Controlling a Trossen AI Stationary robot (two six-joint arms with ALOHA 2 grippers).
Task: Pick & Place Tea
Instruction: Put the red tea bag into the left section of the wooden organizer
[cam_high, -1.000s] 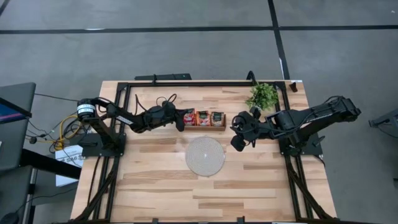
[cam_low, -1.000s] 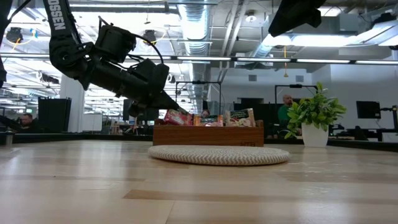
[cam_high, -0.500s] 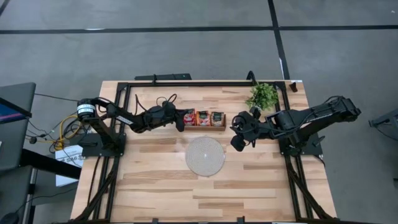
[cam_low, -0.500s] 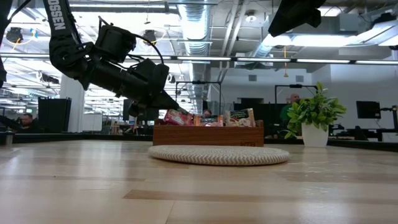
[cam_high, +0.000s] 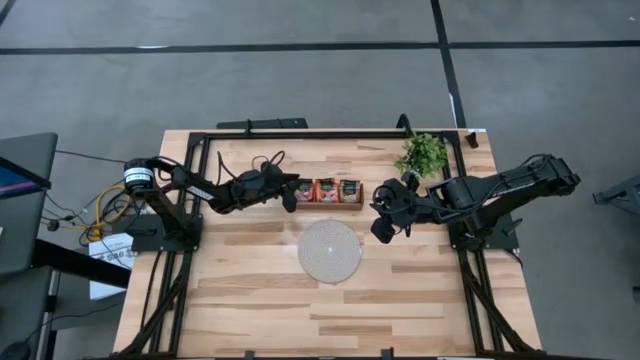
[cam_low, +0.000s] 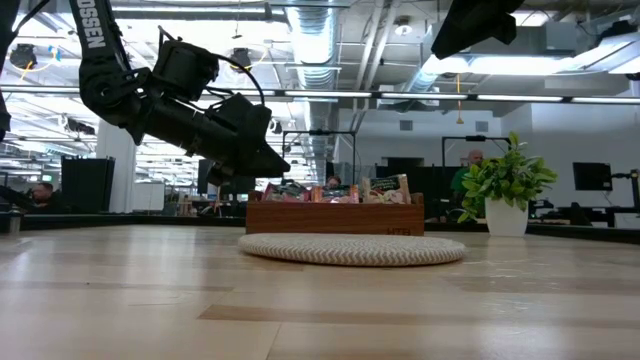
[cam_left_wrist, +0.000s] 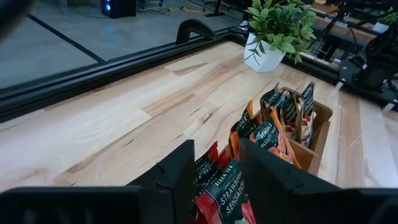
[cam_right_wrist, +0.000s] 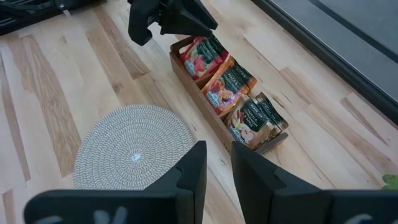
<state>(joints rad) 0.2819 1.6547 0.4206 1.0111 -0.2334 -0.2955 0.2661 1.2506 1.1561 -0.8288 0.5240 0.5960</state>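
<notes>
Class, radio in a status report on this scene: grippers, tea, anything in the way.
Left gripper open over the tray's end compartment, holding nothing. Right gripper waits beside the tray's other end. Tea sachets all in tray. Mat bare; no obstruction.

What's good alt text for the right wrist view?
A wooden tray with three compartments of tea sachets sits beside a round woven mat on a wood table. The left pincer hovers over the tray's far end; the right pincer frames the foreground.
</notes>
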